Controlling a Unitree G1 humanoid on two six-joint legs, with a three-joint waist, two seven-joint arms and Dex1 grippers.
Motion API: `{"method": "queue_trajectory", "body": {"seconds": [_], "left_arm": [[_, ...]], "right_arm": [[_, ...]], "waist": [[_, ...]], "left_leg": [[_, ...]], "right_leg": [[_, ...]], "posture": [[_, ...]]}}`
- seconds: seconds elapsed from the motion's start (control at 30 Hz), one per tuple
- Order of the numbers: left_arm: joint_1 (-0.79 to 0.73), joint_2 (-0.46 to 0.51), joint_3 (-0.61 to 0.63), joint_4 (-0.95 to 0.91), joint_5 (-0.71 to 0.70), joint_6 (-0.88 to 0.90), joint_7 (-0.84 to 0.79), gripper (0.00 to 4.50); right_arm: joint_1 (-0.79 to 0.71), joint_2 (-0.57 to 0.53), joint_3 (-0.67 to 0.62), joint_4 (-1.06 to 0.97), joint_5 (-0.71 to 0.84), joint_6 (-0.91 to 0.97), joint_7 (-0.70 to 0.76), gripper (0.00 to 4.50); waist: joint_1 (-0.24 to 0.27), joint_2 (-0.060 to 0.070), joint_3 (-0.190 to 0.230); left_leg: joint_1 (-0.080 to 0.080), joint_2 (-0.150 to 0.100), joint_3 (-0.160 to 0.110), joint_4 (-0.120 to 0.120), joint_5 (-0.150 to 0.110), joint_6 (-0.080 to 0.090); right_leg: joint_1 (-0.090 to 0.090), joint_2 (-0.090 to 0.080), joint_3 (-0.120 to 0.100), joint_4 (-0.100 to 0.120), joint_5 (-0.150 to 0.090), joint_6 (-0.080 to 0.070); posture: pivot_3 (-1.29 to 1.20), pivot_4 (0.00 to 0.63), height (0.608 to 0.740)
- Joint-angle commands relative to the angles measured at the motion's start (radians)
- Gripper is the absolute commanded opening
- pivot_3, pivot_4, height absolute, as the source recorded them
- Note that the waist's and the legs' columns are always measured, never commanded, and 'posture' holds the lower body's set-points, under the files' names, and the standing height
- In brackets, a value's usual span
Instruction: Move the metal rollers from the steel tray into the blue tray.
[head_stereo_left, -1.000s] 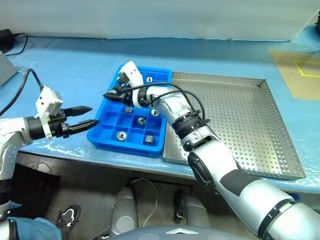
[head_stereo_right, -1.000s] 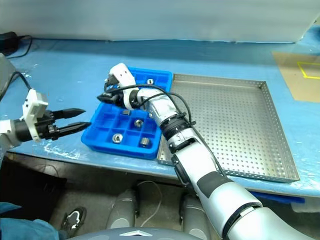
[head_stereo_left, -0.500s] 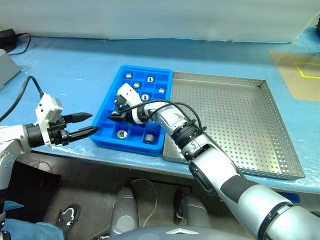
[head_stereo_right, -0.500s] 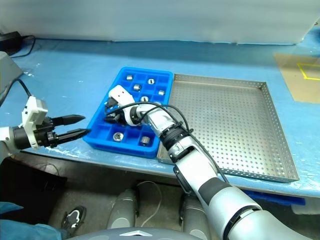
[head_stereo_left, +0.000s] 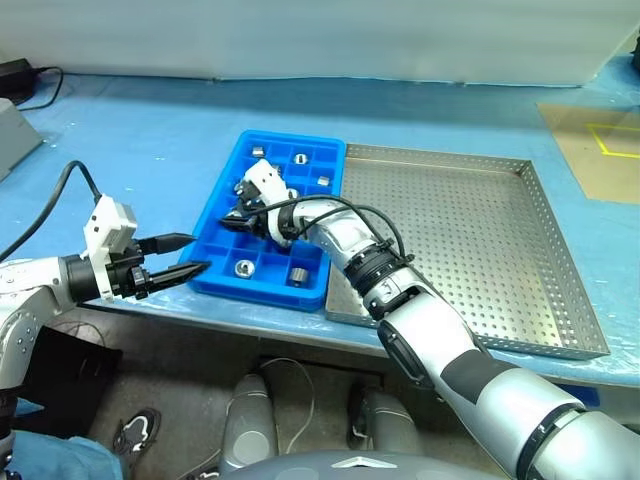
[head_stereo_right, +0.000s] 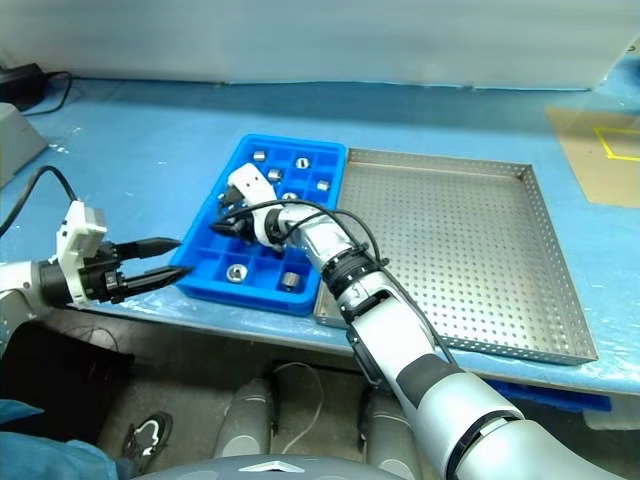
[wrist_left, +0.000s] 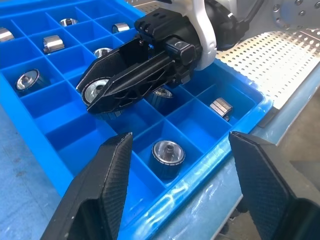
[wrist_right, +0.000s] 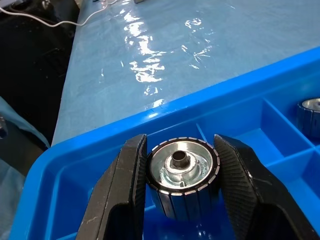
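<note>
The blue tray lies left of the steel tray, whose perforated floor looks bare. Several metal rollers sit in separate compartments of the blue tray. My right gripper reaches across low over the blue tray's left-hand compartments and is shut on one roller, gripped by its sides with the hole facing the wrist camera. The left wrist view shows that same roller just above a compartment. My left gripper hovers open and holding nothing at the blue tray's near left corner, pointing at it.
A grey box and a black cable lie at the far left of the blue-covered table. A tan mat with yellow tape lies at the far right. The table's front edge runs just before both trays.
My right gripper has come down with the roller from above the tray's left rim to low over its compartments. The left gripper has stayed open beside the tray.
</note>
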Motion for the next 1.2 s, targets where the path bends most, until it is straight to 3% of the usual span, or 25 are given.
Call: {"method": "queue_trajectory", "body": {"seconds": [0.03, 0.43, 0.8, 1.0, 1.2], "left_arm": [[0.007, 0.009, 0.045, -0.034, -0.031, 0.003, 0.01, 3.25], [0.02, 0.007, 0.037, -0.031, -0.046, 0.028, 0.042, 3.25], [-0.012, 0.002, 0.019, 0.002, -0.041, 0.025, 0.056, 3.25], [-0.021, 0.002, 0.01, 0.004, -0.043, 0.028, 0.058, 3.25], [-0.027, 0.003, 0.001, 0.01, -0.043, 0.03, 0.053, 3.25]], "right_arm": [[-0.074, 0.25, -0.02, 0.027, 0.026, -0.073, -0.003, 1.67], [-0.124, 0.321, -0.048, 0.017, 0.102, -0.096, 0.018, 1.67], [-0.09, 0.326, 0.015, -0.048, 0.144, -0.066, 0.071, 1.67], [-0.061, 0.336, 0.068, -0.085, 0.155, -0.045, 0.091, 3.61], [-0.101, 0.306, 0.03, -0.03, 0.158, -0.083, 0.014, 3.61]], "waist": [[0.0, 0.0, 0.0], [0.001, 0.0, 0.0], [0.001, -0.001, 0.0], [0.001, -0.001, 0.0], [0.0, -0.001, -0.001]], "left_leg": [[0.0, 0.0, 0.0, 0.0, 0.0, 0.0], [0.001, 0.0, 0.0, 0.0, 0.0, 0.0], [0.001, 0.0, 0.0, 0.0, 0.0, 0.0], [0.001, 0.0, 0.0, 0.0, 0.0, 0.0], [0.002, 0.0, 0.0, 0.001, 0.0, -0.001]], "right_leg": [[0.0, 0.0, 0.0, 0.0, 0.0, 0.0], [0.0, 0.0, 0.0, 0.001, 0.0, 0.0], [0.001, 0.0, 0.0, 0.002, 0.0, 0.0], [0.001, 0.0, 0.0, 0.002, 0.0, 0.0], [0.001, 0.0, 0.0, 0.002, 0.0, 0.0]], "posture": [[0.25, 0.15, 0.74], [0.25, 0.15, 0.74], [0.25, 0.15, 0.74], [0.25, 0.15, 0.74], [0.22, 0.15, 0.74]]}}
